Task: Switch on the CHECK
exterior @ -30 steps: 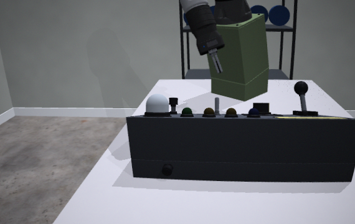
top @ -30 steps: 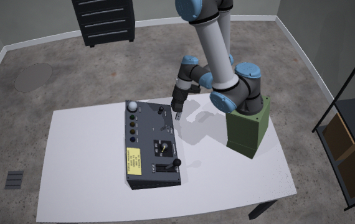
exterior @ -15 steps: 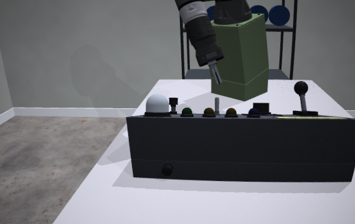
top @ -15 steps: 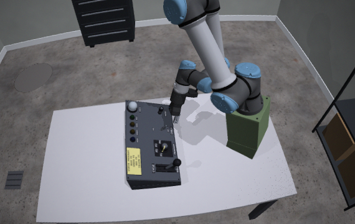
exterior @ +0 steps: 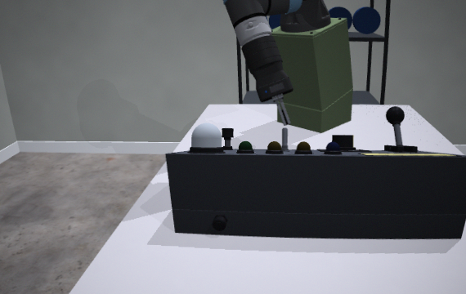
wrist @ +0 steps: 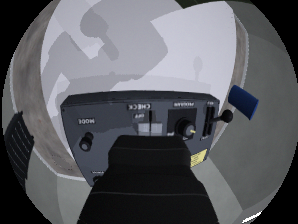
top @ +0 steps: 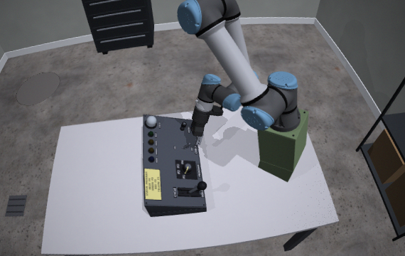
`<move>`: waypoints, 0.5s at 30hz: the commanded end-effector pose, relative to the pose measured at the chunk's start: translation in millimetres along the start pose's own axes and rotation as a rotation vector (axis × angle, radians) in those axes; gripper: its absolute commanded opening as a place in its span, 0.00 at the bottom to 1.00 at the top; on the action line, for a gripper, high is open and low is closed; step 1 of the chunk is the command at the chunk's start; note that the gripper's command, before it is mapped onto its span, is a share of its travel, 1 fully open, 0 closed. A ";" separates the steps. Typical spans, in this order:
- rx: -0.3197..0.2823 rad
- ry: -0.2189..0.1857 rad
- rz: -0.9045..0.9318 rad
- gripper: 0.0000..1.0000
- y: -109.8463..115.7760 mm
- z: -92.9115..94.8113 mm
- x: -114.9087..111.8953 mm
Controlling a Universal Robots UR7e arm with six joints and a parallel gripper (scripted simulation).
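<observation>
The dark console [top: 167,199] [exterior: 319,192] [wrist: 80,116] stands on the white table [top: 99,171] [exterior: 135,261]. A slim grey toggle [exterior: 284,136] stands upright on its top, behind the lamps. The label CHECK can be read in the wrist view, so I can tell that this toggle is CHECK. My gripper [top: 198,141] [exterior: 285,121] is shut and holds nothing. Its tips hang tilted just above the toggle, a little to the far side, without touching it. In the wrist view the gripper body [wrist: 149,196] hides the near part of the panel.
The console also carries a white dome [top: 150,121] [exterior: 206,136], a row of lamps [top: 150,141], a small black knob [top: 183,125] [exterior: 227,132], a rotary selector [top: 187,168], a ball-topped lever [top: 202,185] [exterior: 395,115] and a yellow label [top: 152,183]. The arm's green pedestal [top: 282,149] [exterior: 319,82] stands behind.
</observation>
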State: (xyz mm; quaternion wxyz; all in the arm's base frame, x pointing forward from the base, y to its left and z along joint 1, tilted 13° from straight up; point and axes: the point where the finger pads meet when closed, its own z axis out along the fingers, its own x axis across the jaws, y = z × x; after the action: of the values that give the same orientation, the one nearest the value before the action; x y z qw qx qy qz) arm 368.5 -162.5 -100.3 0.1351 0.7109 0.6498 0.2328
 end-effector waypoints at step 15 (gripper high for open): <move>-0.001 -0.001 -0.001 0.00 0.2 17.9 -7.7</move>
State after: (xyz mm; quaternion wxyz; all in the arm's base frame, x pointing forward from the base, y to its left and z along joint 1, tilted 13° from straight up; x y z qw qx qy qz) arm 376.3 -167.4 -115.2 0.1351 0.7108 0.6498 0.2328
